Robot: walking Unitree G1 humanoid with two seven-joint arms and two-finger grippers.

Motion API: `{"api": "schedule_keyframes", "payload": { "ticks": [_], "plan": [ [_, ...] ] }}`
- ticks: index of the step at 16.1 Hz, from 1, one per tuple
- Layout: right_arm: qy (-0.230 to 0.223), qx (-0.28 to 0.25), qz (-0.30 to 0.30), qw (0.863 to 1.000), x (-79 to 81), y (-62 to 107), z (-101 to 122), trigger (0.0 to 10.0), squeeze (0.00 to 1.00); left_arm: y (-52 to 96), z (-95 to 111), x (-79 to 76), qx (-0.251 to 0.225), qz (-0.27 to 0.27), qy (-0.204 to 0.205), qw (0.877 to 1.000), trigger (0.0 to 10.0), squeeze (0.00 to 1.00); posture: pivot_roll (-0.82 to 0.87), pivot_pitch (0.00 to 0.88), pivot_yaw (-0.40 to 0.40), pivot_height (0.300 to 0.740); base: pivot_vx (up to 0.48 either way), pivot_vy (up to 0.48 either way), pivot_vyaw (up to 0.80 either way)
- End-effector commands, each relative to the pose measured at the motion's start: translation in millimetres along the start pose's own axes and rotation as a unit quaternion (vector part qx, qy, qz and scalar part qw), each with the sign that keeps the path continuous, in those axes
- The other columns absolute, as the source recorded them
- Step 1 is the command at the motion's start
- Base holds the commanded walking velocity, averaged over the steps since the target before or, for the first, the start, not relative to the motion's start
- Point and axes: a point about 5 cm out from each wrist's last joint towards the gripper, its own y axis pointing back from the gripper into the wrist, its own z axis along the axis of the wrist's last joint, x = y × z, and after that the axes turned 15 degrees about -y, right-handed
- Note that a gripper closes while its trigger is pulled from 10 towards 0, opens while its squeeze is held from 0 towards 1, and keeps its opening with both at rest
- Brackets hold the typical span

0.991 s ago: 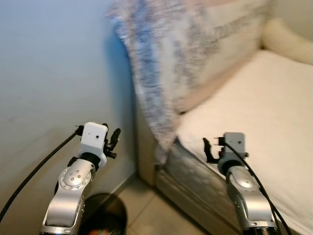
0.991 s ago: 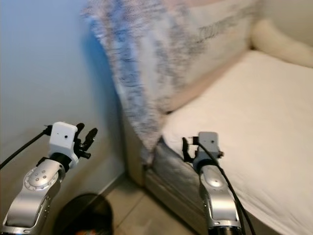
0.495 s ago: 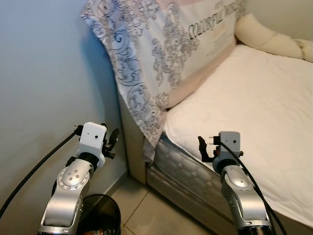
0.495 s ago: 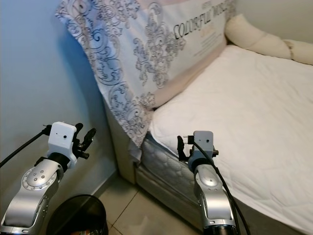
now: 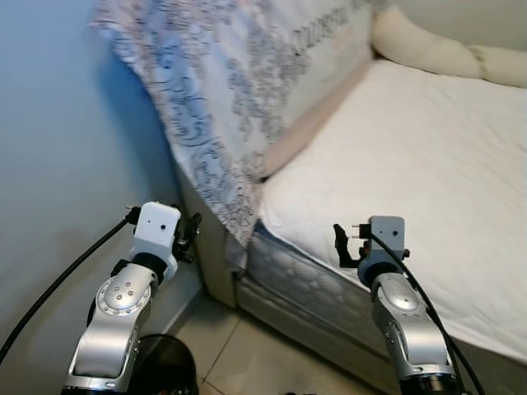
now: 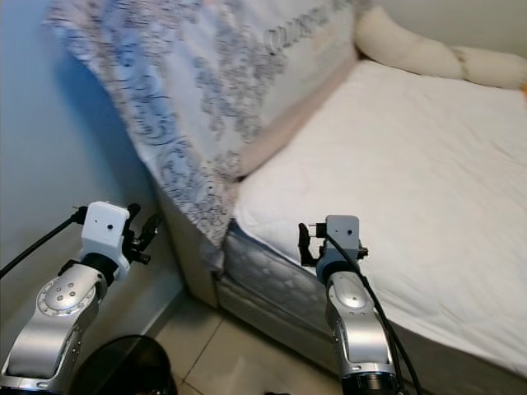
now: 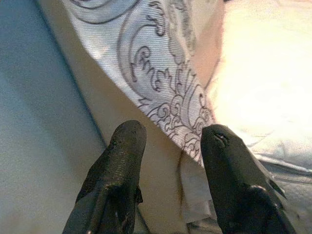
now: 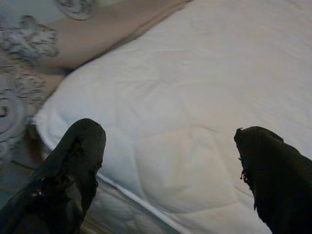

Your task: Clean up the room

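Now | left gripper (image 7: 170, 141) raised, parted, by pillow (image 5: 247, 90) | right gripper (image 8: 168, 146) wide over bed (image 5: 428, 156)

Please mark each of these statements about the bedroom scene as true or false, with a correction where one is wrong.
1. The patterned pillow leans up at the head of the bed. True.
2. The right gripper is shut on the white mattress cover. False: its fingers are spread apart and hold nothing; it is raised in front of the bed's edge.
3. The left gripper is open and points toward the hanging corner of the pillow. True.
4. A black bin stands on the mattress. False: it stands on the floor, below the left arm and beside the wall.
5. A cream bolster lies along the far side of the bed. True.
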Motion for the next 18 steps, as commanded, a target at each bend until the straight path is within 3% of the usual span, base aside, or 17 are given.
{"api": "schedule_keyframes", "payload": {
  "ticks": [1,6,18],
  "plan": [
    [0.000,-0.005,-0.001,1.000,1.4,-1.6,2.7,10.0,1.00,-0.9,0.3,0.3,-0.002,-0.004,-0.006,1.000,10.0,0.00,0.15,0.000,-0.002,0.740,0.000,0.000,-0.73],
    [0.000,-0.006,0.000,1.000,2.5,-1.7,3.7,10.0,1.00,-1.3,0.6,-0.6,-0.002,-0.007,-0.007,1.000,10.0,0.00,0.15,0.000,-0.001,0.740,0.000,-0.215,-0.67],
    [0.005,-0.010,0.002,1.000,3.7,-1.4,5.0,10.0,1.00,-1.8,-1.2,-4.2,0.000,-0.011,-0.008,1.000,10.0,0.00,0.15,0.000,-0.002,0.740,0.000,-0.284,0.00]
  ]
}}
